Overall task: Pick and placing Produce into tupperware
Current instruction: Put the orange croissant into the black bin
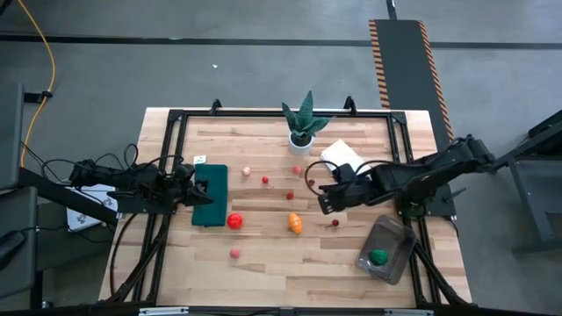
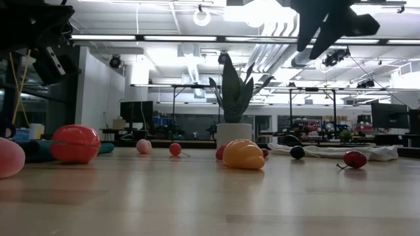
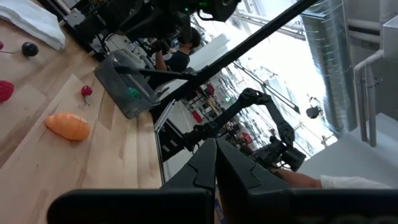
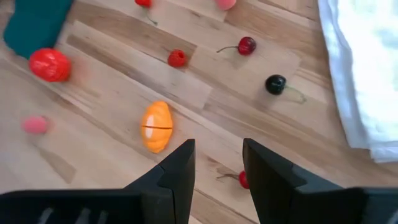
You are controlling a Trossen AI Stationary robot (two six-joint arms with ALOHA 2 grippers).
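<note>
While the tub (image 1: 387,248) lies skewed at the table's (image 1: 263,263) five o'clock corner, long axis running one to seven o'clock, only a green piece (image 1: 378,257) sits inside. Right gripper (image 1: 321,203) hovers spread, empty, above a cherry (image 4: 243,180); orange piece (image 1: 295,223) lies near centre. Left gripper (image 3: 216,163) is pressed together at nine o'clock.

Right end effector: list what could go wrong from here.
1. The right end effector hangs open above a small red cherry; that round piece may roll away when pinched.
2. The orange fruit lies close by and could get nudged.
3. The container sits near the table edge; a drop might miss.
</note>
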